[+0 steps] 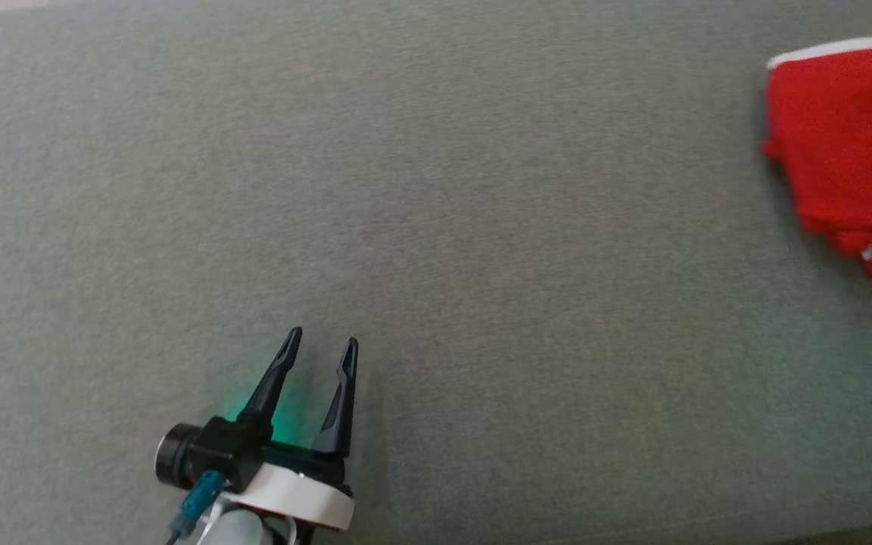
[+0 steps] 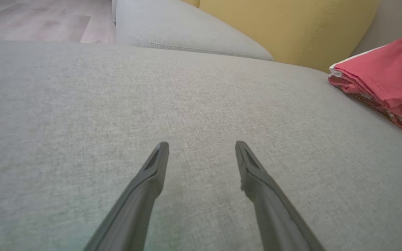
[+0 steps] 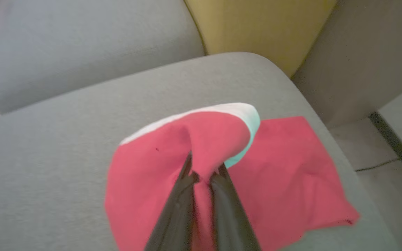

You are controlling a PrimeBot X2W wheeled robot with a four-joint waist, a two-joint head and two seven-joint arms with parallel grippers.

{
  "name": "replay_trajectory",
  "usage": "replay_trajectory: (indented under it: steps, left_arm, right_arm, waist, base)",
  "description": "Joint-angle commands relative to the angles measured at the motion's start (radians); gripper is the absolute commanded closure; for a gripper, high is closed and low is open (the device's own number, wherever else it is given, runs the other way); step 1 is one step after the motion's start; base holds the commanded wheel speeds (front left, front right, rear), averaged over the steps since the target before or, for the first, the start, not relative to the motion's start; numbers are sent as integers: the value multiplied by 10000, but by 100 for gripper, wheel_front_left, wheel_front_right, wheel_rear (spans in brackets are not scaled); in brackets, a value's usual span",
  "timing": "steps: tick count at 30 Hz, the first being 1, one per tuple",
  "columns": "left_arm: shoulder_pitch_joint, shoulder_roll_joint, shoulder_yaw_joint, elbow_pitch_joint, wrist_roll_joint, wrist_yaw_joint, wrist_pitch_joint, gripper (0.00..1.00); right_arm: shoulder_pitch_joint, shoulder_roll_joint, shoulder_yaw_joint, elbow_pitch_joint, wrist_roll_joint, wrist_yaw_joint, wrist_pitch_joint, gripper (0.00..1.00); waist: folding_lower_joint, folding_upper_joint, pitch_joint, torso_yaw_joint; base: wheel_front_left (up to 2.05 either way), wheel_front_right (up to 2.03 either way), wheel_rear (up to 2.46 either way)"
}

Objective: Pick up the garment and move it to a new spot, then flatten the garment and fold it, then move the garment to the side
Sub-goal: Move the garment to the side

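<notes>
Head view puts the left hand (image 1: 324, 337) at the lower left of the frame. Its two dark fingers are spread wide with nothing between them, over the bare grey sofa seat (image 1: 481, 227). The red garment (image 1: 845, 136), with a white band along its top edge, lies in folded layers at the upper right edge of the frame, well apart from that hand.

In the left wrist view the garment sits on the seat at the right edge, its stacked layers showing on the near side. A yellow cushion (image 2: 284, 28) stands behind at the top, and wooden floor (image 2: 30, 17) shows at the upper left.

In the right wrist view the right hand (image 3: 204, 170) rises from the bottom centre. Its fingers are pressed together on a pinched ridge of the red cloth, which peaks up between them. The white-banded edge curls over just above the fingertips, and the rest of the cloth spreads on the seat to either side. A thin dark cable (image 3: 379, 164) lies on the pale floor at the right edge.
</notes>
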Motion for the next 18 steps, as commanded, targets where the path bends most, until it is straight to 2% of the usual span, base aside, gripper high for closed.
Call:
replay_trajectory:
  steps: [1,2,4,8,11,14,18]
  left_arm:
    - [-166,96,302,-251,34,-71,-95,0]
    - [-167,94,329,-256,19,-75,-95,0]
    - [-137,94,374,-254,-6,-82,-95,0]
    - [-43,81,475,-218,-48,-92,-95,0]
    - [41,49,547,-216,-128,-97,-95,0]
    - [116,0,619,-318,-229,-88,-95,0]
    - [313,-60,864,-411,-359,95,-95,0]
  right_arm:
    - [-263,-549,-5,-170,-501,67,-4,97]
    - [-304,-703,-26,-42,-826,67,-82,84]
    - [-329,-1089,-9,228,-1562,67,-304,0]
    - [-329,-1502,326,482,-2909,67,-1143,0]
    - [-274,-1515,735,415,-3320,67,-1830,0]
    - [-237,-1058,649,-43,-3230,67,-2848,0]
    - [466,-498,1174,-966,-2874,67,-3902,0]
  waist:
    - [-1,0,81,251]
    - [-1,0,86,306]
    - [-1,0,68,388]
    - [-1,0,-70,433]
    - [-1,0,-300,381]
    - [-1,0,-607,314]
    - [-1,0,-1202,280]
  base:
    - [0,0,0]
    - [0,0,0]
    - [0,0,0]
    - [0,0,0]
    - [0,0,0]
    - [0,0,0]
    - [0,0,0]
